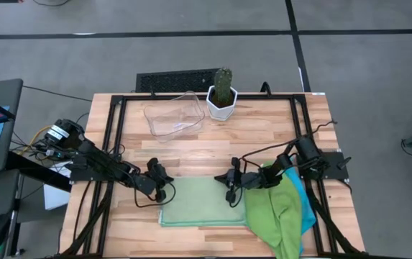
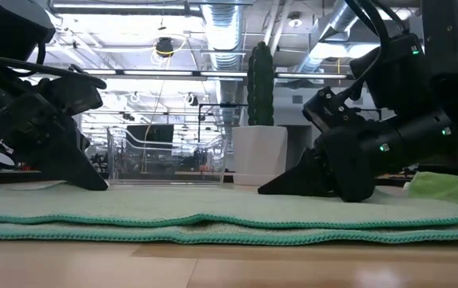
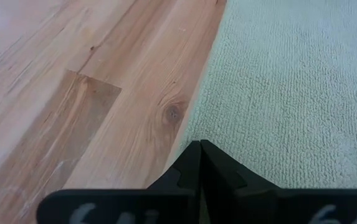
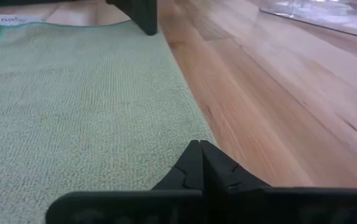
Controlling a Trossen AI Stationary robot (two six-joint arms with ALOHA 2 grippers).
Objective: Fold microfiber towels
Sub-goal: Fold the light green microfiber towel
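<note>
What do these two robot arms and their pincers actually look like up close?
Both arms are black and jointed, with black cables looping along them. The left arm has yellow wiring bundled at its base. The right arm shows small green lights and white lettering on its casing. The left pincer and right pincer each end in two flat, dark, wedge-shaped fingers tapering to a point.

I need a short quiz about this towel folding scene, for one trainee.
1. True or false: the pale green towel lies flat between the left gripper and the right gripper.
2. What stands next to the clear tray? A) a potted cactus B) a kettle C) a book
3. Fill in: the fingers of both grippers are ____.

Key: 1 true; 2 A; 3 shut. The bright green towel lies crumpled over a blue towel on the right.
</note>
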